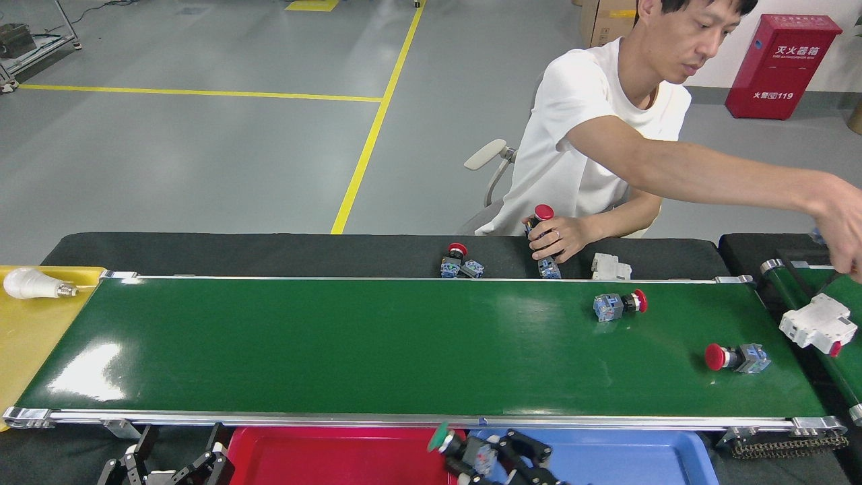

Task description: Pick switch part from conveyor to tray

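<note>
At the bottom left of the frame your left gripper (176, 457) hangs with its black fingers spread, holding nothing. Above it runs the long glossy dark-green conveyor (350, 343). Bottom centre, your right gripper (486, 455) pinches a green-capped switch part with a blue body (458, 448) where the red plastic tray (343, 455) meets the blue plastic tray (640, 458). On the belt's right lie two red-capped switch parts (618, 304), well apart.
</note>
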